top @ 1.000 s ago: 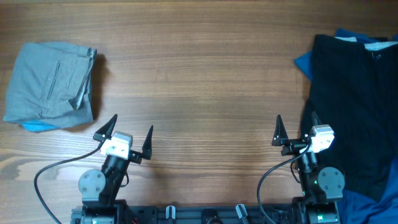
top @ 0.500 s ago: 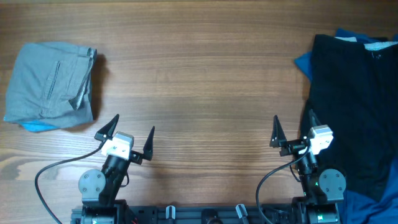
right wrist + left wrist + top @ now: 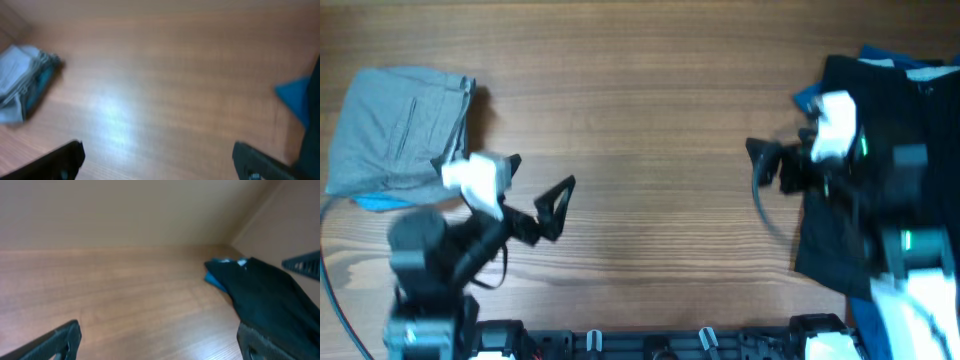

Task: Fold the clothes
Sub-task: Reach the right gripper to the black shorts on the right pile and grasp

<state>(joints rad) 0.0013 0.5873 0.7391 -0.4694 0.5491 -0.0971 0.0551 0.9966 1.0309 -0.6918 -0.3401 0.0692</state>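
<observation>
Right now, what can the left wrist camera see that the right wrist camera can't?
Only the left wrist view clearly shows the black garment, lying spread out on its right side. Only the right wrist view shows the folded grey clothes, far left, with something blue tucked beneath. Both show the wooden table, a bit of blue cloth, and their own gripper open and empty: left gripper, right gripper. A dark sliver at the right wrist view's edge may be the black garment too, but it is too blurred to tell.
</observation>
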